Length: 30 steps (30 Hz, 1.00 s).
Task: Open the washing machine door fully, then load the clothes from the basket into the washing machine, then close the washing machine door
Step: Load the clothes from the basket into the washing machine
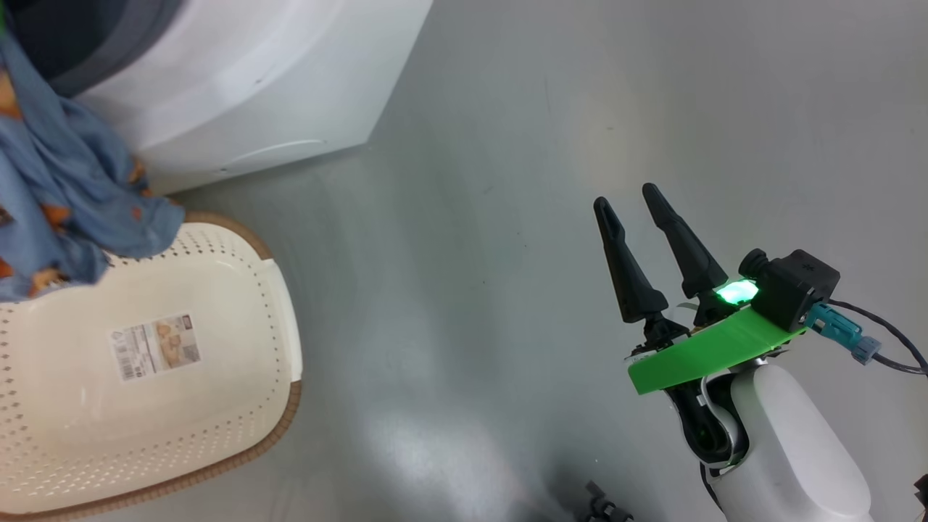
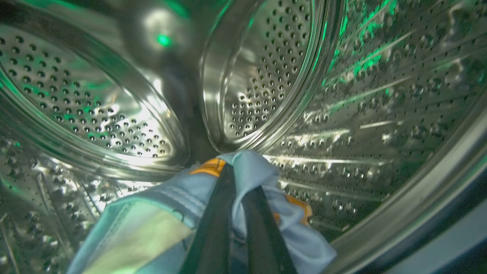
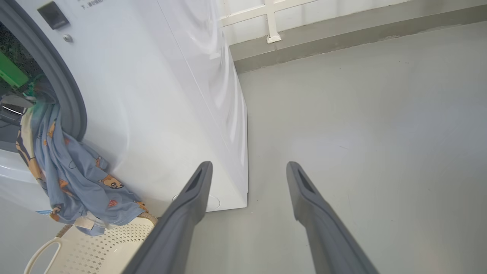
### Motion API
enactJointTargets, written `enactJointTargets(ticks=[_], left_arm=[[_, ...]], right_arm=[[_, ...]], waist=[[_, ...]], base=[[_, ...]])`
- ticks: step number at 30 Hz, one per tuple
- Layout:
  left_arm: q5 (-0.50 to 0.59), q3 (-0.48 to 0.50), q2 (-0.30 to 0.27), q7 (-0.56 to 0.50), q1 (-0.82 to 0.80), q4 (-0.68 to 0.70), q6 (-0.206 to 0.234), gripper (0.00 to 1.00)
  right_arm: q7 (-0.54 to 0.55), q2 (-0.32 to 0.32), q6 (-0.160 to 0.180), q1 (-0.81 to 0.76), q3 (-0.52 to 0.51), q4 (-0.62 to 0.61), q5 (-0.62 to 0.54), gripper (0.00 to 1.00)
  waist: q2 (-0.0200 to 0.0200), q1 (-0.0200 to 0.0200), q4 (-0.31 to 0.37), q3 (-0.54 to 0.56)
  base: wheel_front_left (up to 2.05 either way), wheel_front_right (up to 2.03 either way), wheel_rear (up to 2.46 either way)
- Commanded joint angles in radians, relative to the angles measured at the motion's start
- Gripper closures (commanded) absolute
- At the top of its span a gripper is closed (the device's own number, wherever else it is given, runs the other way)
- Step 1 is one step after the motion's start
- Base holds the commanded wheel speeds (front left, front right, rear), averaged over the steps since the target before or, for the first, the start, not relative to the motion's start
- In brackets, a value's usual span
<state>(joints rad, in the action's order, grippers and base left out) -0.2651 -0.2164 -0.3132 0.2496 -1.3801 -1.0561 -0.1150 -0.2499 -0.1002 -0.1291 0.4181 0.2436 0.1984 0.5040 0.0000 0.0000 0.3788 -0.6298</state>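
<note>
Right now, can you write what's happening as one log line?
step: loading | left fingers: shut on clothes, inside washing machine | right fingers: open, empty, over floor | clothes tail: hanging over basket

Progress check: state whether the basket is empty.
Empty: the basket shows a bare labelled base; the bear-print garment hangs from the washing machine over its rim.

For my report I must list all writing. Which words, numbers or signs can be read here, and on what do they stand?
Label on the basket base: small print, too small to read.
Printed line on the washing machine front, at the picture's top edge: cut off and blurred.
Nothing can be quoted.
</note>
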Motion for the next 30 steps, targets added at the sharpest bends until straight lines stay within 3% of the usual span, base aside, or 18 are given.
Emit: enactJointTargets(ticks=[1,7,10,11,12,13,14,20,30], left_arm=[[0.017,0.013,-0.041,0.011,-0.038,0.068,0.015,1.0],[0.049,0.071,-0.043,0.012,-0.014,0.287,0.06,1.0],[0.047,0.092,-0.034,0.012,0.019,0.241,0.066,1.0],[0.041,0.092,-0.026,0.01,0.027,0.188,0.065,0.92],[0.041,0.087,-0.021,0.01,0.026,0.146,0.062,0.57],[0.042,0.082,-0.019,0.01,0.02,0.112,0.059,0.15],[0.04,0.08,-0.016,0.01,0.013,0.082,0.056,0.0],[0.039,0.066,-0.003,0.012,-0.025,-0.004,0.037,0.0],[0.028,0.07,0.012,0.012,0.032,0.039,0.015,0.0]], right_arm=[[-0.012,0.0,-0.002,-0.007,0.012,-0.027,0.003,0.0],[-0.012,0.008,-0.002,0.002,0.009,-0.03,0.001,0.0],[-0.012,0.009,-0.002,0.002,0.007,-0.027,-0.001,0.0],[-0.012,0.008,-0.002,0.001,0.009,-0.024,-0.002,0.0],[-0.012,0.008,-0.002,0.0,0.01,-0.024,-0.002,0.0],[-0.012,0.007,-0.002,0.0,0.012,-0.027,-0.003,0.0],[-0.012,0.007,-0.002,0.0,0.012,-0.029,-0.003,0.0],[-0.012,0.007,-0.002,0.008,0.009,-0.03,-0.006,0.0],[-0.012,0.008,-0.002,0.018,0.006,-0.029,-0.005,0.0]], waist=[[0.0,0.0,0.017,-0.023],[0.0,0.0,0.018,-0.036],[0.0,0.0,0.013,-0.031],[0.0,0.0,0.01,-0.028],[0.0,0.0,0.008,-0.026],[0.0,0.0,0.005,-0.026],[0.0,0.0,0.003,-0.027],[0.0,0.0,-0.014,-0.034],[0.0,0.0,-0.039,-0.028]], base=[[0.0,0.0,0.0],[0.0,0.0,0.0],[0.0,0.0,0.0],[0.0,0.0,0.0],[0.0,0.0,0.0],[0.0,0.0,0.0],[0.0,0.0,0.0],[0.0,0.0,0.0],[0.0,0.0,0.0]])
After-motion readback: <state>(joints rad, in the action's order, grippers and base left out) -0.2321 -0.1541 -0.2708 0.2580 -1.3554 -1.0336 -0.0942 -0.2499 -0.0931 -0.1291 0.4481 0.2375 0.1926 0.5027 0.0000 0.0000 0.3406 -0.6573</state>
